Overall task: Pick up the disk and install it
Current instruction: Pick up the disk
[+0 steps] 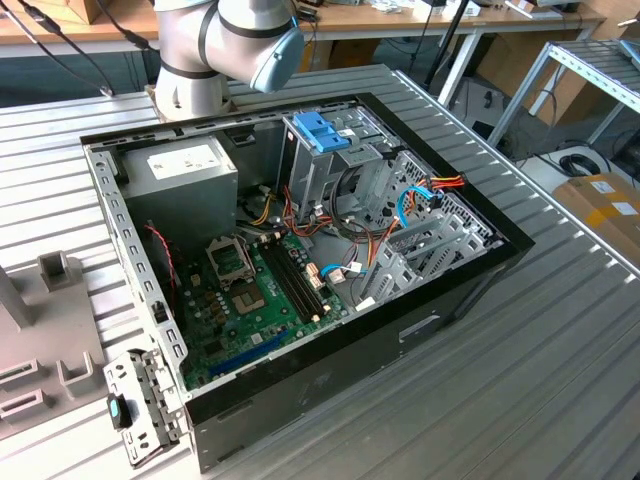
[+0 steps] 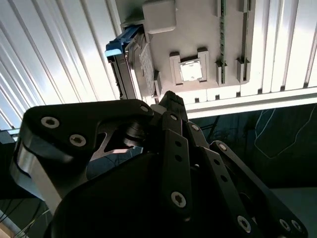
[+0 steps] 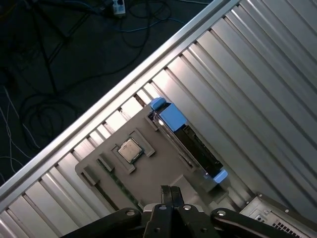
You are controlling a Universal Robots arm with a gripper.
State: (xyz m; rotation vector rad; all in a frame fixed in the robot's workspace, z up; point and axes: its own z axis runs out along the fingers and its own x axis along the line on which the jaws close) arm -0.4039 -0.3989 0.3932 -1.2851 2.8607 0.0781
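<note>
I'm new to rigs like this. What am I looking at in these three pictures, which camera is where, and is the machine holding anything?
The exterior view shows a single robot arm at the far side of an open computer case on a ribbed metal table. Both wrist views come from cameras riding on the arm, looking past its gripper at a grey tray. The disk, with blue rails, stands on edge in that tray beside a processor chip. The gripper is shut and holds nothing.

Arm [image 1: 225, 40]: cropped by the exterior view's upper edge.
Disk [image 2: 128, 69]: one end hidden behind the pincer [image 2: 171, 101], second wrist view.
</note>
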